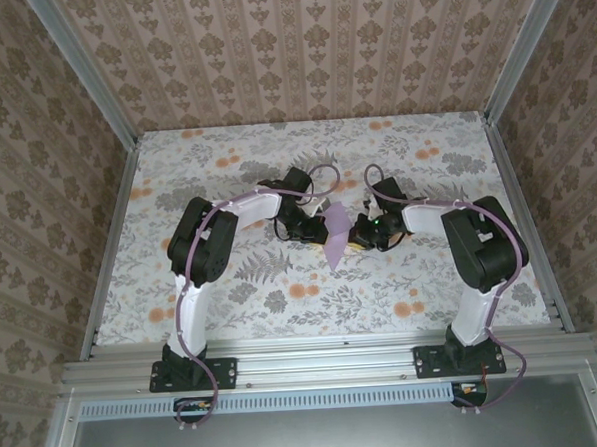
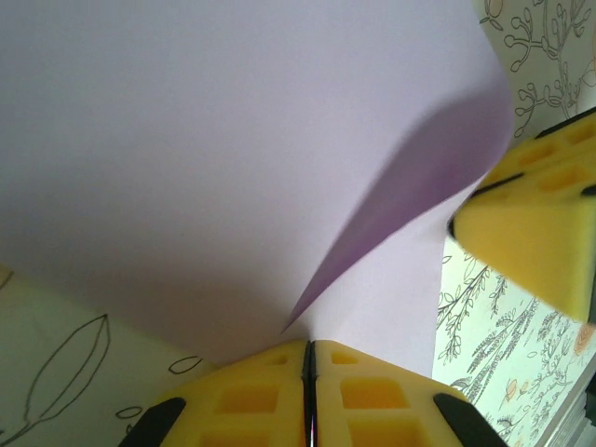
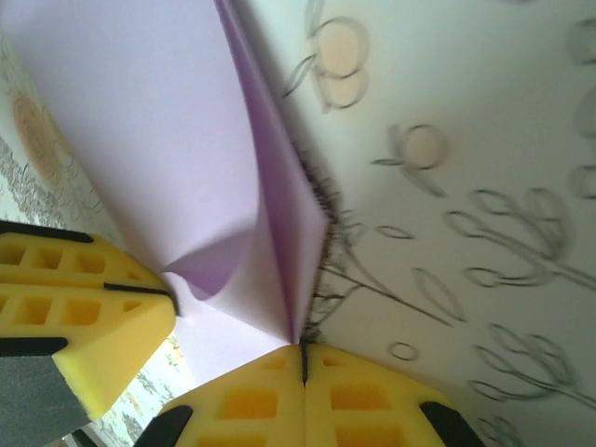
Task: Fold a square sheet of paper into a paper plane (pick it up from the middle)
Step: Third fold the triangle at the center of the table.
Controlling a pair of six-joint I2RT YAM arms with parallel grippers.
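Lilac paper (image 1: 336, 240) pinched by left end effector (image 2: 309, 349) and right end effector (image 3: 303, 352)

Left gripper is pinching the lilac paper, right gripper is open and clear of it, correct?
Not quite. The right gripper is shut on the paper too, as the right wrist view shows. The left gripper does pinch it.

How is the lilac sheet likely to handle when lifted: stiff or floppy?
Probably floppy: the square sheet of paper bows and curls between the left end effector and right end effector. Likely very light: two edge pinches hold it. It could crease or tear if pulled apart.
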